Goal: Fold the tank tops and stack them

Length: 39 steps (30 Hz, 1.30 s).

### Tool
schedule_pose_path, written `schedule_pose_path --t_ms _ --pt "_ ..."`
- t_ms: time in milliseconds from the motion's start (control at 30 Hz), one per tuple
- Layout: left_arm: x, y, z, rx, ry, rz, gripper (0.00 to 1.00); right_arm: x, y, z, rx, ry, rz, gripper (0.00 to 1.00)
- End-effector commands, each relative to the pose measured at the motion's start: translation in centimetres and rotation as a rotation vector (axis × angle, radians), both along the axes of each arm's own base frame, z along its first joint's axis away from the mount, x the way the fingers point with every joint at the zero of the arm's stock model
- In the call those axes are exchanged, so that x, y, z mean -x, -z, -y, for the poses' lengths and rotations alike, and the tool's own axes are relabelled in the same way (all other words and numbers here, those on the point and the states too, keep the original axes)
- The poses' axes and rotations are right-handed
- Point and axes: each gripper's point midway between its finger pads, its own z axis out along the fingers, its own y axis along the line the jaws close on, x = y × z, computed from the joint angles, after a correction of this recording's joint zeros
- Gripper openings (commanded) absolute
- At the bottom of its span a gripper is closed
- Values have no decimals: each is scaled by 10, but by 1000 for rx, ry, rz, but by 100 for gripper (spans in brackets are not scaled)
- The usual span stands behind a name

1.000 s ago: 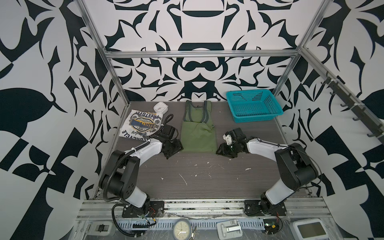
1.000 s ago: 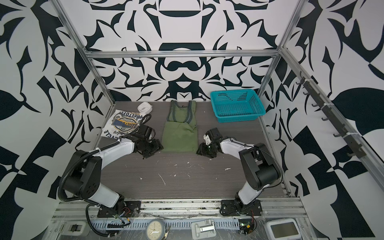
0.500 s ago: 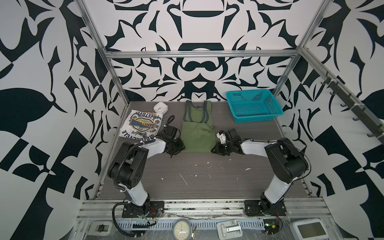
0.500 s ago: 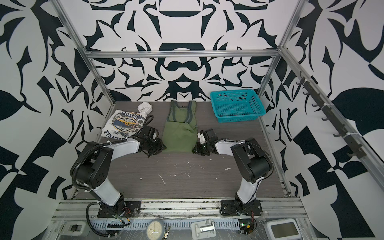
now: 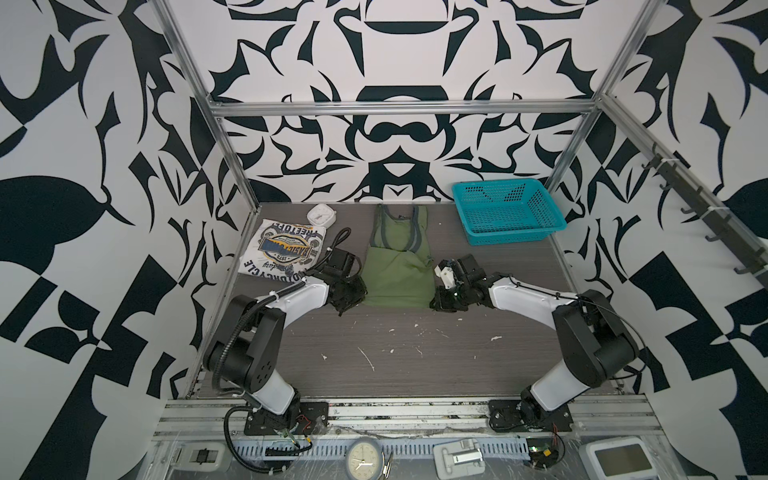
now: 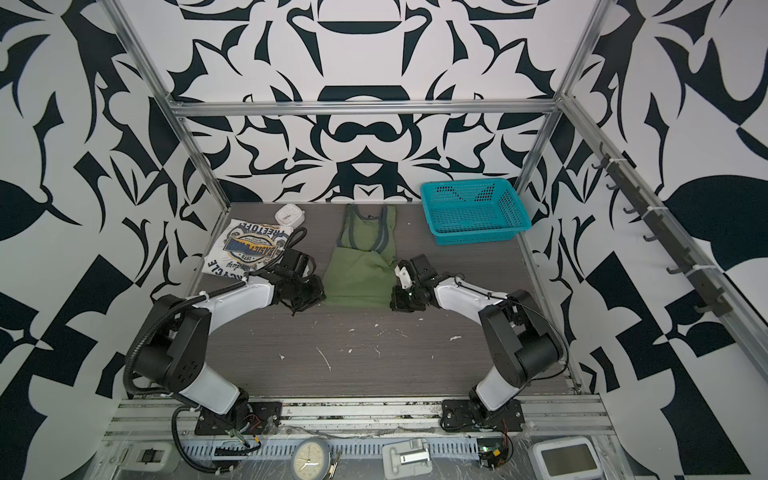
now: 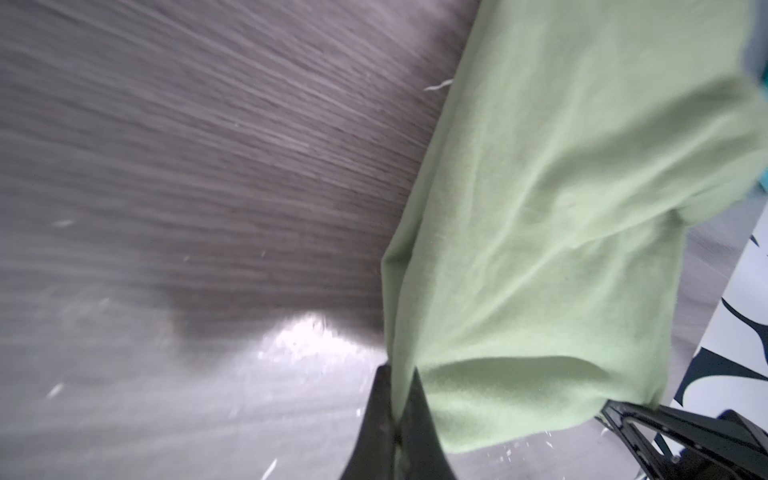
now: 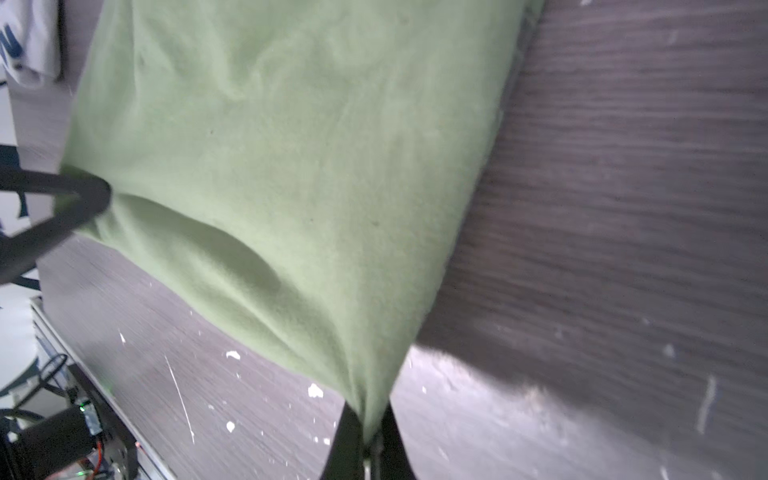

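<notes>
Corners of green tank top clamped: left pincer, right pincer (seemingly lifted).

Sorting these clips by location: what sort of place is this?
Probably a lab robot test cell, not a home: an aluminium frame boxes in a table with black-and-white patterned walls, a left arm and right arm are bolted to the front rail, and a clock lies nearby.

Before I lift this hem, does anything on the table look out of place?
White scraps litter the table in front of the green tank top, and a white clock sits at the white tank top's far edge. Nothing looks damaged.
</notes>
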Motion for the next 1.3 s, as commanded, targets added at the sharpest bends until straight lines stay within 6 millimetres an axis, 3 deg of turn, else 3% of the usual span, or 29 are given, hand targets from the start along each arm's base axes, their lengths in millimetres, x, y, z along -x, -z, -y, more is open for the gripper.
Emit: schedule_pose_path --t_ms 0,133,233,333,367,533,600,767,1033,1267 --pt "17 -2 -15 -75 -7 -26 0 22 -2 14 100 -29 -30 0" --pt "46 -13 -4 -129 61 -33 0 42 -17 7 50 -34 -35 0" --pt "63 -33 5 -120 85 -10 0 50 -43 5 -4 -26 -12 0" --pt "69 -63 11 -105 90 52 0 52 -76 5 -48 -21 43 0" --pt "69 -84 12 -77 87 103 0 51 -88 4 -62 -19 65 0" --pt "52 -148 26 15 87 246 3 31 -135 -2 -97 -9 155 0" --pt "38 -161 31 -5 92 270 3 12 -149 -3 -105 11 187 0" --pt "-14 -165 46 -23 68 233 2 -44 -168 0 -150 64 219 0" --pt "-115 -150 40 -4 -28 175 2 -127 -138 4 -176 120 145 0" --pt "-176 -105 36 36 -80 100 4 -184 -115 5 -204 151 127 0"
